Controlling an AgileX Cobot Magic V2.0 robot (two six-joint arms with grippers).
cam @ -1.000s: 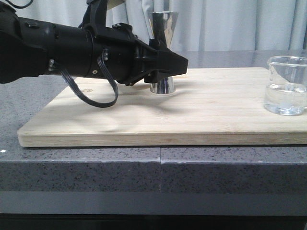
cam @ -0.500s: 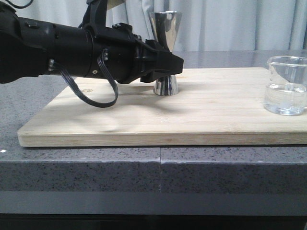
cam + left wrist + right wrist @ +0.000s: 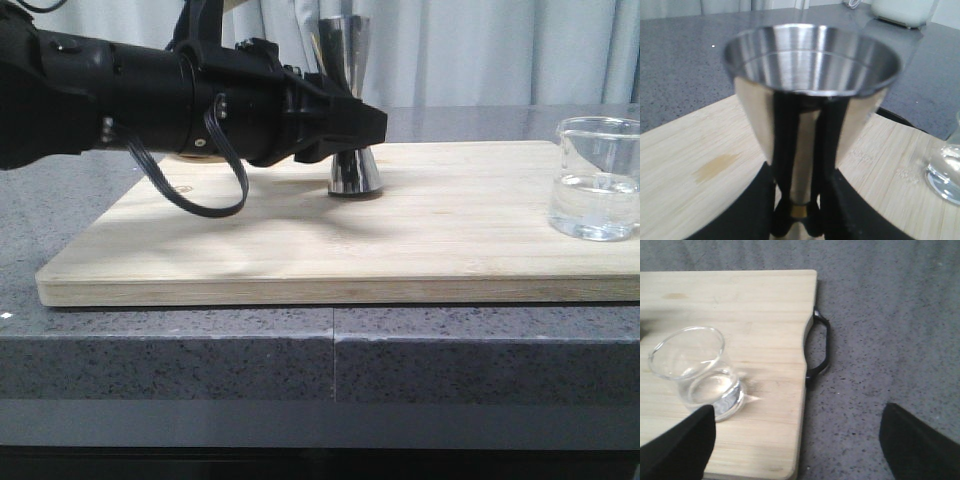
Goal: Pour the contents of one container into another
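Note:
The steel jigger (image 3: pixel 353 172) stands upright on the far middle of the wooden board (image 3: pixel 300 250). My left gripper (image 3: pixel 366 126) is shut on its narrow waist from the left. In the left wrist view both black fingers clasp the gold band, and the jigger's open cup (image 3: pixel 810 60) fills the frame with the left gripper (image 3: pixel 799 216) at its waist. I cannot tell whether its base touches the board. The glass beaker (image 3: pixel 597 180), holding clear liquid, sits at the board's right end. My right gripper (image 3: pixel 797 450) hangs open, apart from the beaker (image 3: pixel 695 372), over the board's edge.
The board (image 3: pixel 755 305) lies on a grey speckled counter and has a black handle (image 3: pixel 821 347) at its right end. A white object (image 3: pixel 897 10) stands far back on the counter. A pale curtain hangs behind. The beaker's base (image 3: pixel 946 172) shows beside the jigger.
The left gripper has carried the jigger a little to the right along the board. The beaker has stayed where it was.

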